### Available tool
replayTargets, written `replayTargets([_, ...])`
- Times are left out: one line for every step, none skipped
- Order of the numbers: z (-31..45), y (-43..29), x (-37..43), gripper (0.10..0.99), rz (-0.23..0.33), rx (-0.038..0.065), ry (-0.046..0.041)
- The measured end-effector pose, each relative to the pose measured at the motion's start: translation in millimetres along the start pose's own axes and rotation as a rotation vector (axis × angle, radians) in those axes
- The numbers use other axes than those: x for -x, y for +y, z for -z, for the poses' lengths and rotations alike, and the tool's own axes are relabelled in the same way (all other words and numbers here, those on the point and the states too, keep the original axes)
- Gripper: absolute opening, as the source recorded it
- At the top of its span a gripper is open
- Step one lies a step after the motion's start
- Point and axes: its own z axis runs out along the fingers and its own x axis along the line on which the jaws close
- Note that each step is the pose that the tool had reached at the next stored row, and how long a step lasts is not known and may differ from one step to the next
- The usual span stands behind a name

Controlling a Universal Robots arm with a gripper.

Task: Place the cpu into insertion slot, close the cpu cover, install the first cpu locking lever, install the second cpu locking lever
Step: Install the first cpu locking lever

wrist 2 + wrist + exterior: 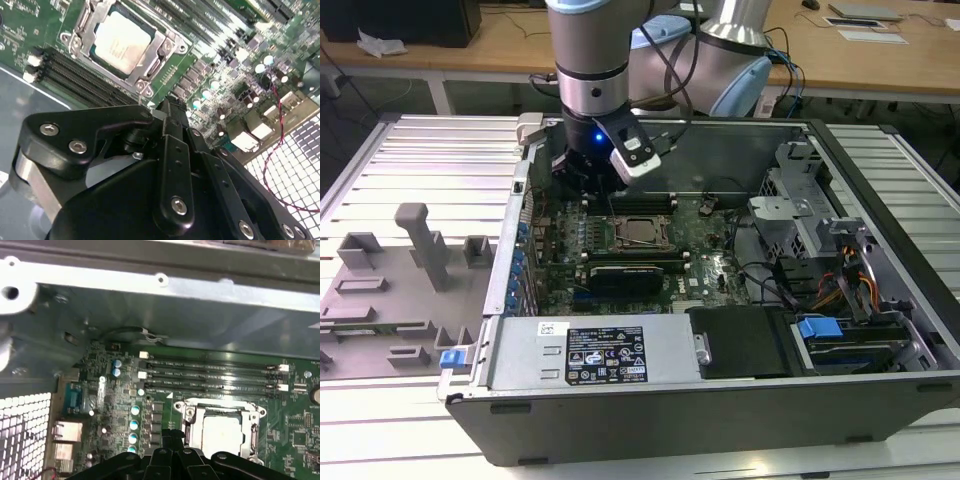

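Observation:
The cpu (120, 42) lies flat in the insertion slot (165, 50) on the green motherboard (705, 262), its pale metal top showing. The grey cpu cover (82, 30) lies down around it as a frame. I cannot tell whether the locking levers are latched. My gripper (582, 180) hangs over the board inside the open computer case, a short way from the slot toward the exterior view's left. Its black fingers (174, 437) are shut together with nothing between them, and they touch neither the cover nor the cpu (222, 432).
Long black memory slots (210, 375) run beside the socket. A black graphics card (625, 272), the power supply (600, 355) and drive bays (820, 250) fill the case. Its metal walls (190, 315) stand close. Grey fixtures (410, 260) sit at the exterior view's left.

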Motion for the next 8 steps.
replayTargets([0.1,0.1,-1.3,0.106,0.000,0.005,-0.0017])
replayTargets([0.1,0.3,-3.1,0.106,-0.001,0.020,-0.0057])
replayTargets([0.2,0.3,-4.0,0.106,-0.001,0.032,-0.0081])
replayTargets([0.3,0.5,-5.9,0.106,-0.002,0.060,-0.0135])
replayTargets([0.4,0.6,-7.0,0.106,-0.004,0.095,-0.0188])
replayTargets([0.4,0.7,-7.9,0.106,-0.006,0.131,-0.0244])
replayTargets([0.4,0.7,-8.3,0.106,-0.007,0.154,-0.0277])
replayTargets([0.4,0.8,-8.5,0.106,-0.007,0.161,-0.0288])
